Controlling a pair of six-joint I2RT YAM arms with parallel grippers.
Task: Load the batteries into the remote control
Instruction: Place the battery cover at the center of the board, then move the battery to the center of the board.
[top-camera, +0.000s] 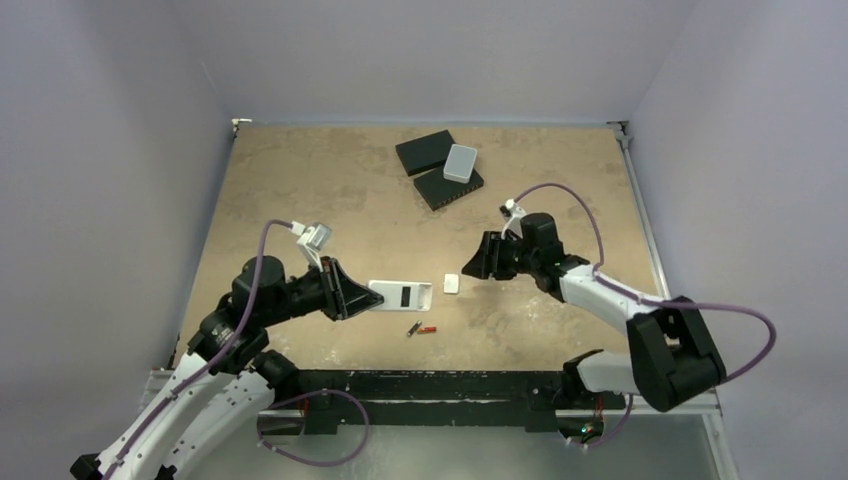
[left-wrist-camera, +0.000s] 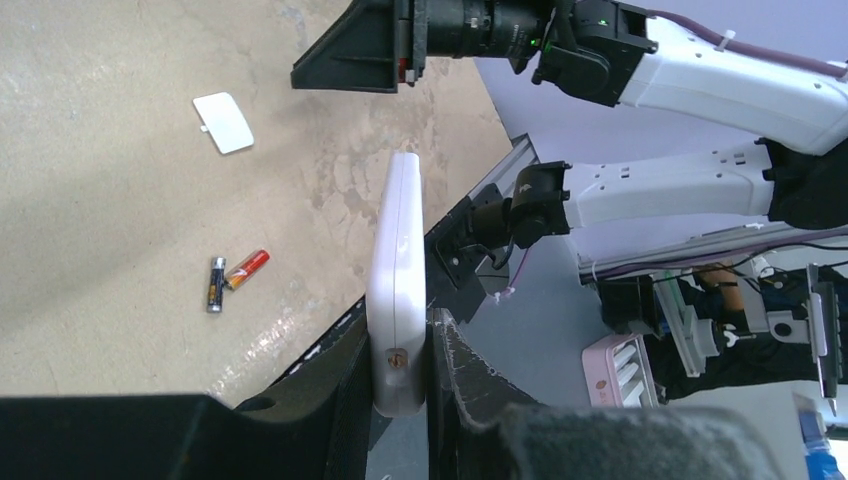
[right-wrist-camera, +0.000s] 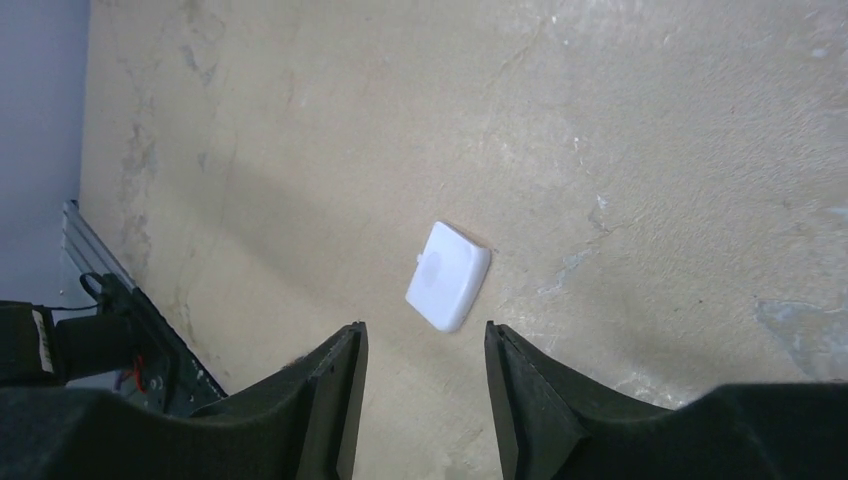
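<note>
My left gripper is shut on one end of the white remote control, whose plain back with the dark recess faces up. In the left wrist view the remote stands edge-on between my fingers. The two batteries lie touching on the table just in front of it: the dark one and the red-orange one. They also show in the left wrist view, dark and red-orange. My right gripper is open and empty, just right of a small white cover, which lies ahead of its fingertips.
Two black flat boxes with a pale grey rounded box on them lie at the back. The table's front rail runs close in front of the batteries. The small white cover also shows in the left wrist view.
</note>
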